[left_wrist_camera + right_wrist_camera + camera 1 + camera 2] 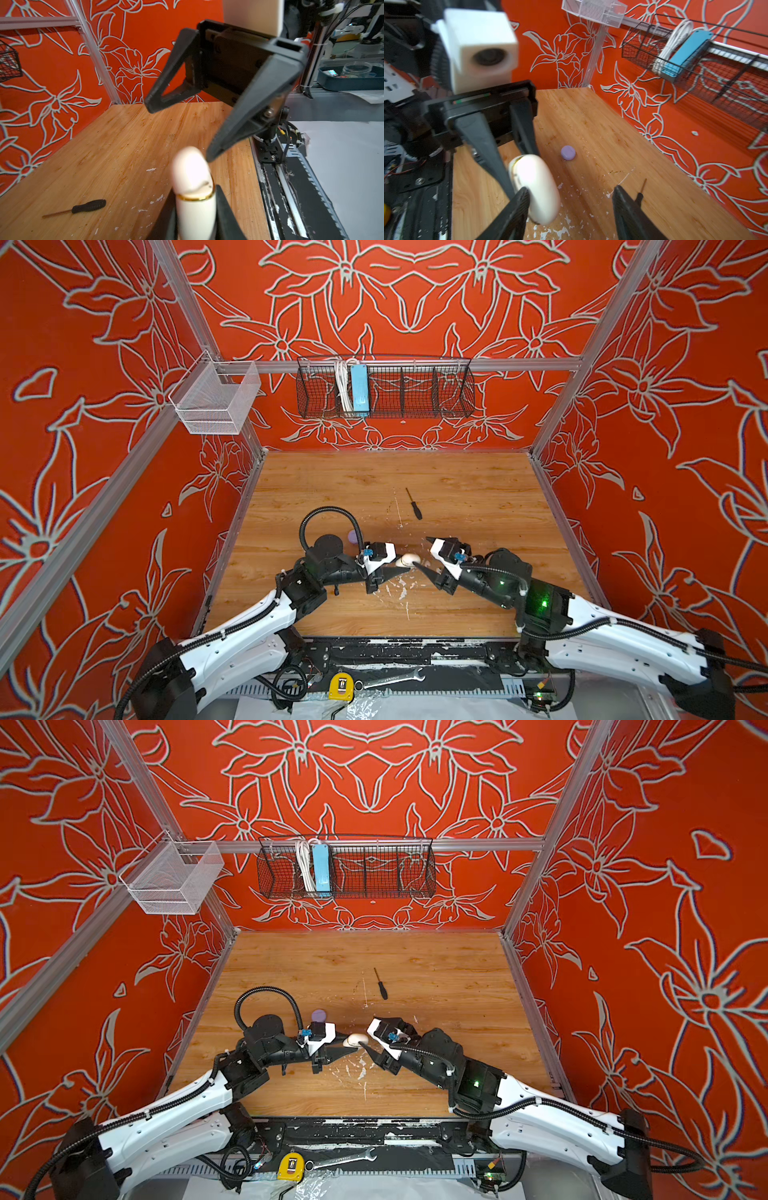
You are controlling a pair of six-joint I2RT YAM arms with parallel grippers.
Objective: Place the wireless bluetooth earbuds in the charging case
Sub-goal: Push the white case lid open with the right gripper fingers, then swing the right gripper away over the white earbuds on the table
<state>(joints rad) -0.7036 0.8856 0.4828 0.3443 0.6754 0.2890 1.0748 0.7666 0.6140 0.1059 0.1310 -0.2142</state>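
Note:
The cream-white charging case [409, 559] [357, 1039] with a gold seam is held above the table, and my left gripper [196, 190] is shut on its lower half [193, 216]. Its lid looks tilted, slightly ajar. My right gripper [571, 190] [422, 551] faces it from the right and is open. One of its fingers [517, 205] lies right beside the case [537, 187]; I cannot tell if they touch. The space towards the other finger is empty. A lavender case [352, 536] [568, 153] lies shut on the table behind my left gripper. The earbuds are out of view.
A black screwdriver [414, 504] [89, 206] lies on the wooden table behind the grippers. White flecks [401, 589] dot the wood below them. A black wire basket [386, 391] and a white mesh basket [216, 398] hang on the walls. A tape measure [340, 686] and a wrench [390, 679] lie at the front rail.

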